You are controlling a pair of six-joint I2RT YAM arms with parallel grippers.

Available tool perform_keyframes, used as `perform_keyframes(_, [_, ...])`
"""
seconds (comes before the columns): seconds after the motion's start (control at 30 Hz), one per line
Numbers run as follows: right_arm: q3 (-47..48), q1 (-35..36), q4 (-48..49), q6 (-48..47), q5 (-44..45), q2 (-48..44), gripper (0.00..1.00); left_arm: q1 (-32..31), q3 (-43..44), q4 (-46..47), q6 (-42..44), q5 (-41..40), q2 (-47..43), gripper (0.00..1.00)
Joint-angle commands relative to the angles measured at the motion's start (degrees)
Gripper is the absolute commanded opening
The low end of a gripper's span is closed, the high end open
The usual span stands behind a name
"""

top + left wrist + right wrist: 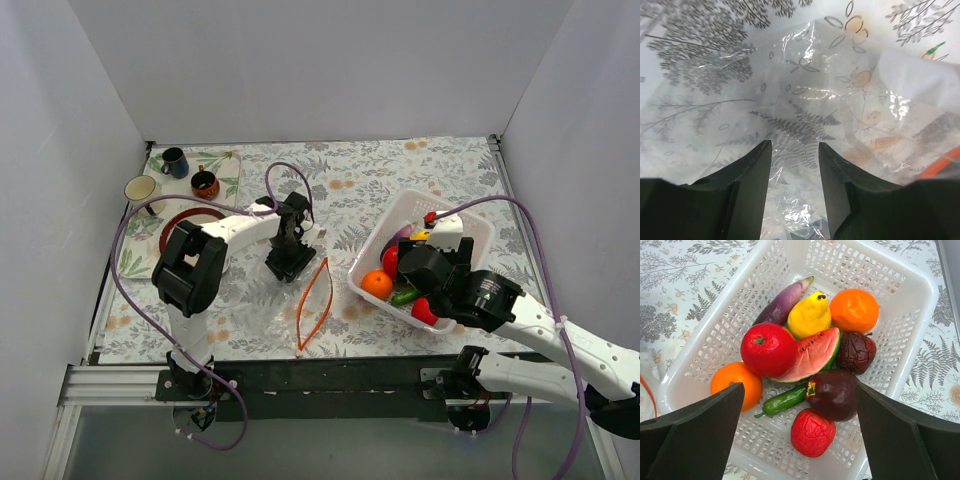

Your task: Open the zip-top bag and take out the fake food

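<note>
The clear zip-top bag (268, 312) lies flat on the leaf-print cloth, its orange-red zip strip (316, 300) spread open in a loop. My left gripper (288, 262) hangs just over the bag's far part. In the left wrist view its fingers (756, 170) stand apart with crinkled plastic (840, 100) under and between them, and nothing is held. The fake food lies in the white mesh basket (462, 222): red tomato (768, 347), watermelon slice (812, 357), orange (854, 310), dark plum (832, 394), green pepper (785, 401). My right gripper (800, 386) is wide open and empty above it.
At the back left a placemat holds a blue mug (175, 162), a brown mug (205, 183), a cream cup (140, 188) and a red-rimmed plate (182, 222). White walls close in the left, back and right. The basket stands tilted at the right.
</note>
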Motion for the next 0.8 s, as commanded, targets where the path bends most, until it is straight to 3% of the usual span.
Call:
perform_keyframes(0.0, [1.1, -0.2, 0.64, -0.45, -0.84, -1.37, 0.99, 0.41, 4.21, 1.99, -1.03, -1.26, -7.22, 0.44])
perform_keyframes(0.37, [5.41, -0.2, 3.09, -5.45, 0.38, -0.15, 0.99, 1.9, 14.49, 5.4, -4.01, -1.61, -12.06, 0.47])
perform_keyframes(0.43, [7.6, -0.2, 3.1, -6.42, 0.39, 1.69, 0.99, 1.99, 15.11, 7.16, -4.11, -1.17, -14.77, 0.97])
perform_keyframes(0.77, [9.19, -0.2, 5.21, -11.87, -2.24, 4.95, 0.98, 1.99, 5.45, 17.1, -3.93, -4.15, -22.7, 0.98])
